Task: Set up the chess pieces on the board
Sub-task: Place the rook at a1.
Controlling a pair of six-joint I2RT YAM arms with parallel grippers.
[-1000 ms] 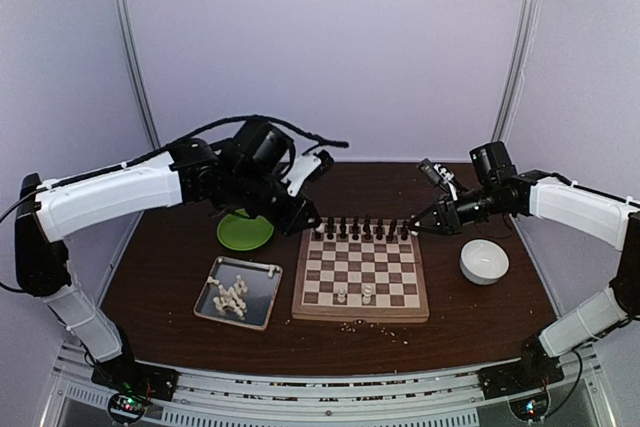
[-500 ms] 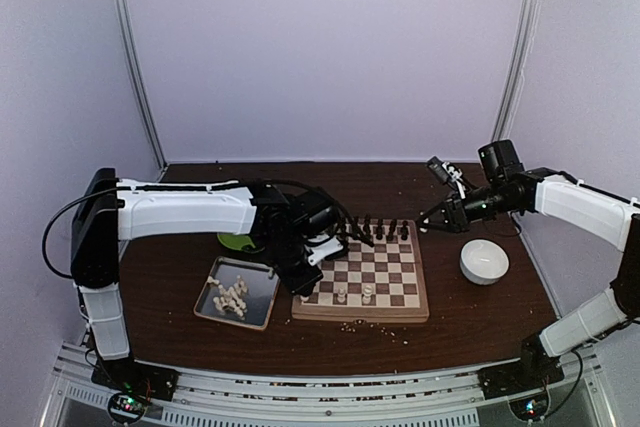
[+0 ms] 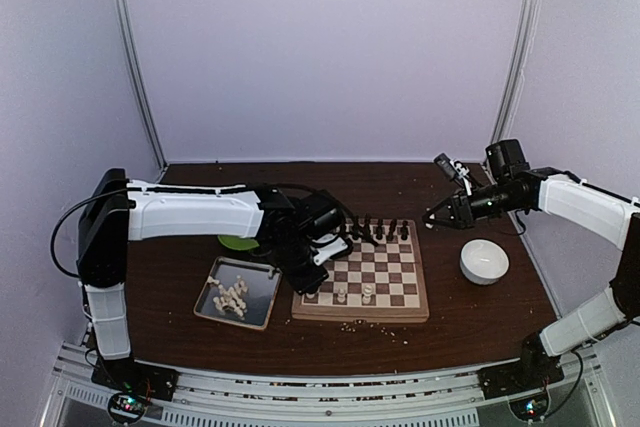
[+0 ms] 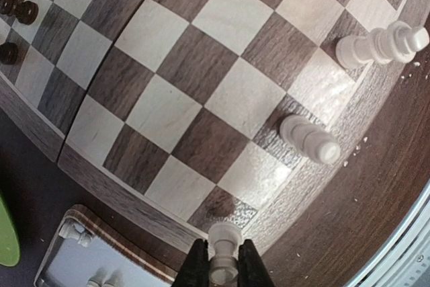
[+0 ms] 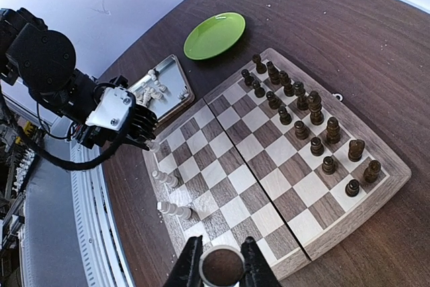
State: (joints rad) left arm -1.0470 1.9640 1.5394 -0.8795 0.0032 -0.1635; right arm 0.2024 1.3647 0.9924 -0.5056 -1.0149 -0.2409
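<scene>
One square wooden board (image 3: 361, 277), checkered light and dark with a tan rim, sits on the dark wood counter (image 3: 470, 319).

Dark pieces (image 5: 295, 109): two rows along the far edge, about eight each, turned and glossy.

Standing cream pieces (image 4: 309, 138): two, at the near edge.

Left claw (image 4: 222, 265) is closed on a cream piece (image 4: 225, 234) over the board's near-left corner.

Right claw (image 3: 431, 218) pinches a round piece (image 5: 222, 268), colour unclear, just beyond the far-right corner.

One metal tray (image 3: 258, 299) holds a cream heap.

Visible grain and a soft sheen are seen on the square wooden checkered chessboard (image 4: 168, 112). The cream-white chess pieces (image 4: 309, 138) look smooth, the silver rectangular metal tray (image 3: 262, 295) dull, the dark wood-grain tabletop (image 3: 470, 319) matt.
</scene>
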